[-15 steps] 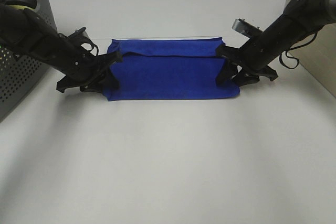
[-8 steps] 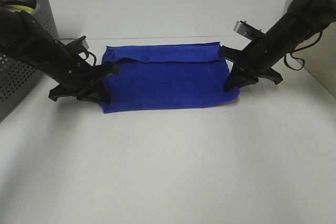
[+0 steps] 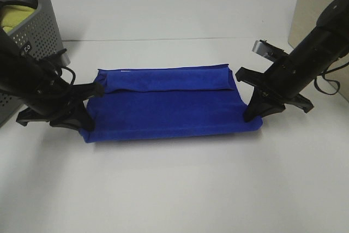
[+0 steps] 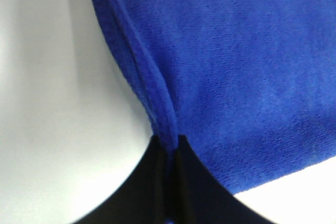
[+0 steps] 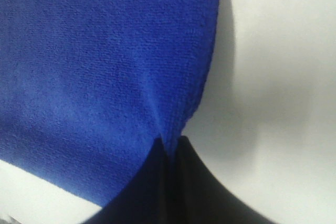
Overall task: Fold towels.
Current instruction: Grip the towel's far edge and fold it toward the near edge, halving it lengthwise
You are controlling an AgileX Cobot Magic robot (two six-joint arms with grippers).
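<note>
the towel (image 3: 169, 107) lies flat in the middle of the white worktop (image 3: 174, 189), between the two arms. it is blue and folded, with its long sides across the exterior view. a narrow flap is turned over along the far long side.

the left arm (image 3: 32, 83) comes down to the left short end of the towel. the left jaws are pressed together on the stitched edge there, near the front corner. the left wrist view shows this hem (image 4: 157, 98) pinched between them.

the right arm (image 3: 305, 61) comes down to the right short end. the right jaws are also pressed together, holding the cloth at the edge near the front corner. the right wrist view shows the cloth running into the closed tips.

a grey basket (image 3: 41, 34) stands at the far left of the worktop, behind the left arm, apart from the towel. a yellow-green cloth (image 3: 13, 17) lies in it.
</note>
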